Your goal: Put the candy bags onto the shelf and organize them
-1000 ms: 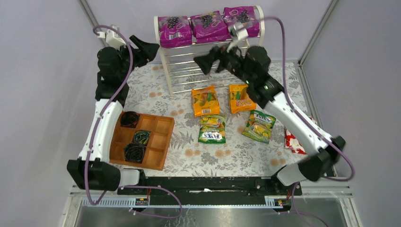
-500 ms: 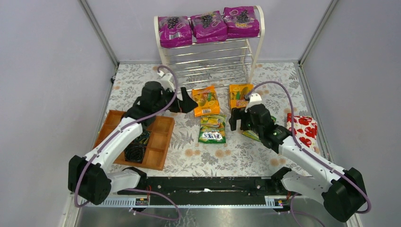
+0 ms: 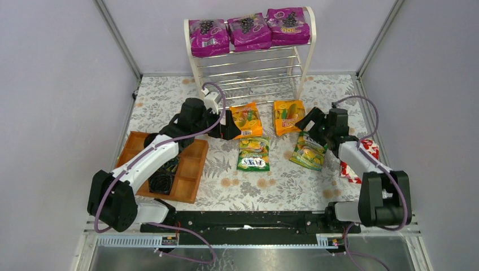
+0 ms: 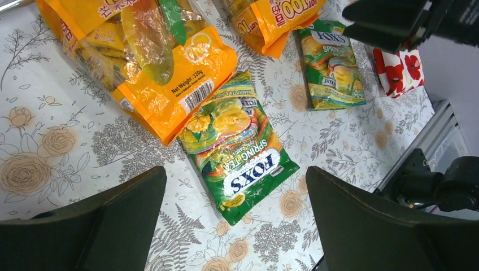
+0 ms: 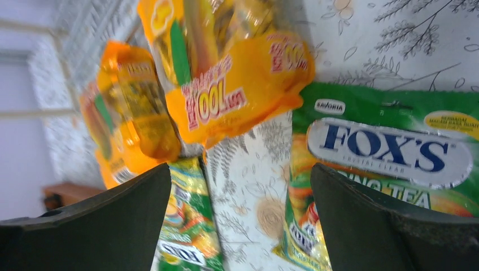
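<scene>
Three purple candy bags (image 3: 249,31) lie side by side on the top tier of the white shelf (image 3: 254,84). Two orange bags (image 3: 245,119) (image 3: 287,116) and two green-yellow FOXS bags (image 3: 253,153) (image 3: 309,151) lie flat on the floral table. My left gripper (image 3: 230,126) is open and empty, raised at the left edge of the left orange bag (image 4: 152,68), with a FOXS bag (image 4: 237,144) ahead of its gap (image 4: 234,220). My right gripper (image 3: 309,122) is open and empty, between the right orange bag (image 5: 237,79) and the right FOXS bag (image 5: 390,152).
A brown wooden compartment tray (image 3: 192,169) with dark coiled items sits at the left under my left arm. A white bag with red flowers (image 3: 370,148) lies at the right edge, partly under my right arm. Grey walls enclose the table.
My left gripper has moved down and toward the front, close to the left orange bag. My right gripper has swung from the middle back out to the right of the right orange bag. Both stay empty.
</scene>
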`<state>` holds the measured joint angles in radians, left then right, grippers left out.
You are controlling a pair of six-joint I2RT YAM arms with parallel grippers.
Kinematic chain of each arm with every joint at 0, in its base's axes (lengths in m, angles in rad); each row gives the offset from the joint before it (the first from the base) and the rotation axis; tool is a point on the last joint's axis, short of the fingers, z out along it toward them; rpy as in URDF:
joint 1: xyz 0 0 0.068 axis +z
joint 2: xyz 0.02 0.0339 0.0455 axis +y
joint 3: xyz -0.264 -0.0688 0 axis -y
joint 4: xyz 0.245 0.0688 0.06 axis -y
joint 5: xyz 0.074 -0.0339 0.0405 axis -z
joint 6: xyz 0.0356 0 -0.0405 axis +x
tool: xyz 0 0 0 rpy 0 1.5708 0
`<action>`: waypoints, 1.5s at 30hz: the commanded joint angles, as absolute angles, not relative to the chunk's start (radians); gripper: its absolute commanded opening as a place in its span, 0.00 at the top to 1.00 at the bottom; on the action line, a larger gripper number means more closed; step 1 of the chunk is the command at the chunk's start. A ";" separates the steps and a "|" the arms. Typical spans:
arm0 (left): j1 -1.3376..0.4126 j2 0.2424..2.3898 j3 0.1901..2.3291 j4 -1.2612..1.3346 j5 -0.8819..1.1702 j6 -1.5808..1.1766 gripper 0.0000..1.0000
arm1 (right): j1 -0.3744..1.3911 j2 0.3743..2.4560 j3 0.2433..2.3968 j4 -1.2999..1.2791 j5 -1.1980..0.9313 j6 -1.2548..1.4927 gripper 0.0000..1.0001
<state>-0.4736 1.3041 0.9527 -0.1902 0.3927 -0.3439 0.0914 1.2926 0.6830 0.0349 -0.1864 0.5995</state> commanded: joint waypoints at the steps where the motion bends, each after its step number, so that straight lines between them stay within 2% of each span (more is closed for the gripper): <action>1: -0.477 1.271 0.946 -0.155 0.401 -0.304 0.01 | 0.006 1.394 0.691 0.261 -0.385 0.820 0.00; 6: -0.477 1.266 0.942 -0.148 0.416 -0.304 0.01 | -0.032 1.506 0.697 0.360 -0.398 0.890 0.03; 13: -0.476 1.255 0.937 -0.142 0.423 -0.304 0.01 | -0.052 1.604 0.657 0.500 -0.387 0.958 0.17; 23: -0.476 1.265 0.930 -0.131 0.428 -0.310 0.01 | -0.055 1.740 0.641 0.653 -0.475 1.025 0.37; 27: -0.475 1.276 0.930 -0.126 0.432 -0.314 0.01 | -0.055 1.774 0.645 0.676 -0.511 1.033 0.52; 29: -0.476 1.282 0.929 -0.125 0.434 -0.316 0.01 | -0.055 1.777 0.641 0.694 -0.521 1.035 0.60; 33: -0.475 1.289 0.925 -0.117 0.434 -0.319 0.01 | -0.055 1.761 0.639 0.701 -0.537 1.019 0.72; 45: -0.475 1.314 0.922 -0.099 0.441 -0.339 0.01 | -0.054 1.550 0.648 0.498 -0.581 0.766 0.85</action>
